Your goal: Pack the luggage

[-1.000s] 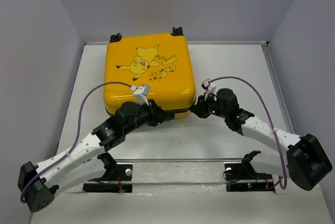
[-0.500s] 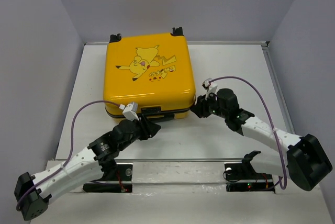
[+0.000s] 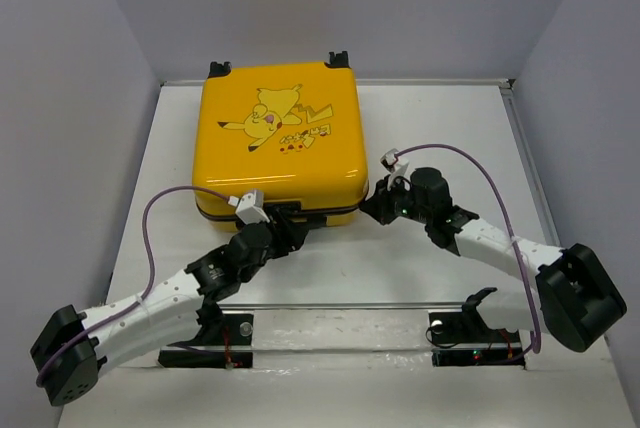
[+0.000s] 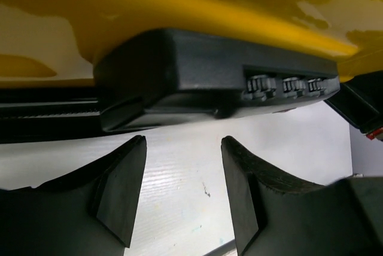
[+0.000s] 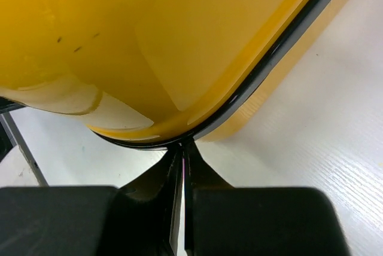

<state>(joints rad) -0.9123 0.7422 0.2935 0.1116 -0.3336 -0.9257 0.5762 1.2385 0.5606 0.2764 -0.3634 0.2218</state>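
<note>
Between the left gripper's fingers nothing is held. They stand apart, aimed at the black lock on the near edge of the suitcase, placed, I judge, to work the latch. On the other side, the right gripper has its fingers pressed together, tips touching the dark zip seam at the near right corner. Whether they pinch anything there I cannot tell, but I read it as a zipping position. The suitcase lies flat and closed, cartoon side up, toward the back left of the table, its far edge near the back wall. Bare tabletop opens to its right and front. The left side wall is closer, so I have less room there.
</note>
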